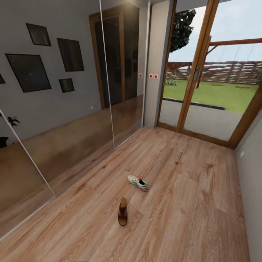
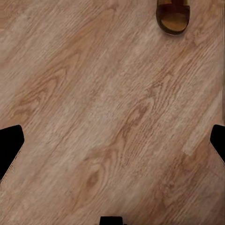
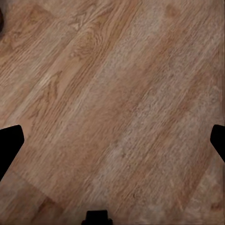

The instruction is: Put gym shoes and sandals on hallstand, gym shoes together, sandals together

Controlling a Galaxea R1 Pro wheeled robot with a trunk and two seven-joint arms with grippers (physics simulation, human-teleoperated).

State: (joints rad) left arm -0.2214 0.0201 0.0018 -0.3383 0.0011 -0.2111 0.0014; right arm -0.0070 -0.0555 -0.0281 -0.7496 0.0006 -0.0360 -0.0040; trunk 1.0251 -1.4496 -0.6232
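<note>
Gym shoe [image 1: 138, 182] beyond sandal [image 1: 122, 211], floor [image 1: 189, 203].

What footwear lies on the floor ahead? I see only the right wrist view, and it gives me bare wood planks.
Observer: In the head view, one gym shoe lies on the corridor floor, apart from everything else.
Operator: Is there a sandal too?
Observer: Yes, one sandal lies nearer to the robot than the gym shoe, not touching it.
Operator: Does the left wrist camera catch either of them?
Observer: It catches the sandal at the picture's edge, with the left gripper open over bare planks.
</note>
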